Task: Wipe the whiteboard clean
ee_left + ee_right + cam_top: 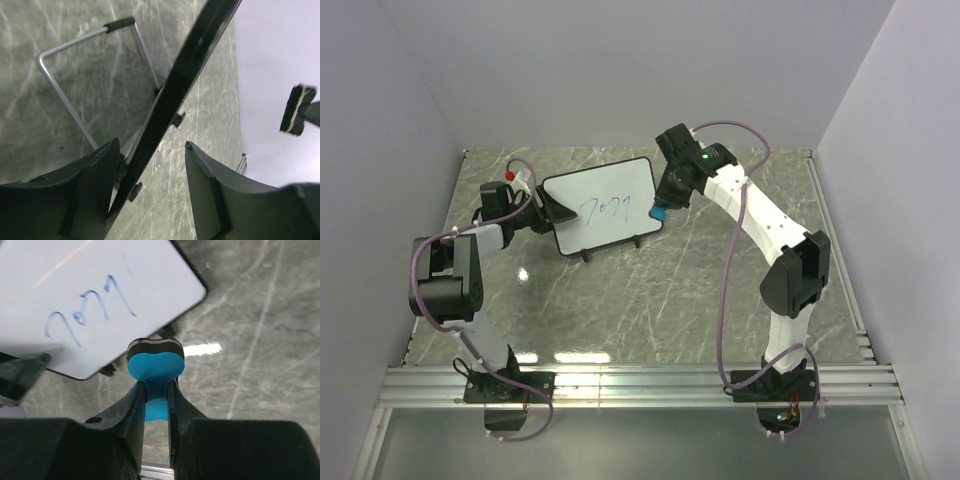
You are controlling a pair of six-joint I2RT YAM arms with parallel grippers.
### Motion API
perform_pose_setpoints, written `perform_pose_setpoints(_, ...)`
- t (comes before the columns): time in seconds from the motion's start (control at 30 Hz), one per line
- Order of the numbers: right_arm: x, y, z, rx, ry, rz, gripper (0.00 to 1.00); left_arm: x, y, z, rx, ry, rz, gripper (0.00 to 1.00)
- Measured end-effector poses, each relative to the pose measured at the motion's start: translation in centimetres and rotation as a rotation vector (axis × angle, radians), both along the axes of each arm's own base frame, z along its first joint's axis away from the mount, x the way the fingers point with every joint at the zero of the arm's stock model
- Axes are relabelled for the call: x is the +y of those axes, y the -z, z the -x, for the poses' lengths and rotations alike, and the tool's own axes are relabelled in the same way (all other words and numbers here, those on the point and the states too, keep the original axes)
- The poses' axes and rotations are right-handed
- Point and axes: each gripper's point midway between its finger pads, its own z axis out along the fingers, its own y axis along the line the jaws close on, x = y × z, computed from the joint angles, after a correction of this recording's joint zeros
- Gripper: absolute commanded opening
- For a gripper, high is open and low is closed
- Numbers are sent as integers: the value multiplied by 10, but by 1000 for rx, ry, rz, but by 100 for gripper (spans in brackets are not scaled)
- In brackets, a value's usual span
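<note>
The whiteboard (605,190) stands tilted at the back middle of the table on little black feet, with blue scribbles (603,207) on its face; it also shows in the right wrist view (100,275). My left gripper (558,212) is open around its left edge. In the left wrist view the black frame (185,75) runs between the jaws against the left finger (90,190), with a wide gap to the right finger. My right gripper (662,205) is shut on a blue eraser (155,365), held just off the board's lower right corner.
The board's wire stand (65,95) rests on the marble table behind it. The eraser (298,110) shows at the right of the left wrist view. An aluminium rail (640,385) runs along the near edge. White walls close in the sides and back.
</note>
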Motion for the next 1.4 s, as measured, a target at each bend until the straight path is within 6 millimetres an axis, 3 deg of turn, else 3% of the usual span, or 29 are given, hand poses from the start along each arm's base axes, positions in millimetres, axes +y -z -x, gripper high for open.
perform_pose_setpoints(0.23, 45, -6, -36, -58, -48, -97, 0, -5, 27, 21, 77, -9, -17, 36)
perform_pose_setpoints(0.33, 74, -3, -47, -70, -82, -139, 0, -10, 24, 24, 62, 16, -5, 20)
perform_pose_setpoints(0.37, 85, 0, -49, -71, -97, -155, 0, -14, 20, 25, 48, 33, 0, 20)
perform_pose_setpoints(0.5, 123, 22, -42, -32, -139, -203, 0, -28, 10, 27, -13, 85, 1, 12)
perform_pose_setpoints(0.7, 158, 47, -33, 19, -159, -247, 0, -31, 11, 27, -26, 91, -19, 9)
perform_pose_setpoints(1.1, 191, 54, -47, -18, -123, -314, 0, -34, 19, 31, -34, 111, -47, 2)
perform_pose_setpoints(1.3, 186, 62, -48, -34, -105, -269, 0, -34, 23, 36, -29, 122, -70, 1)
perform_pose_setpoints(1.4, 173, 71, -46, -26, -87, -237, 0, -33, 24, 38, -27, 122, -78, 1)
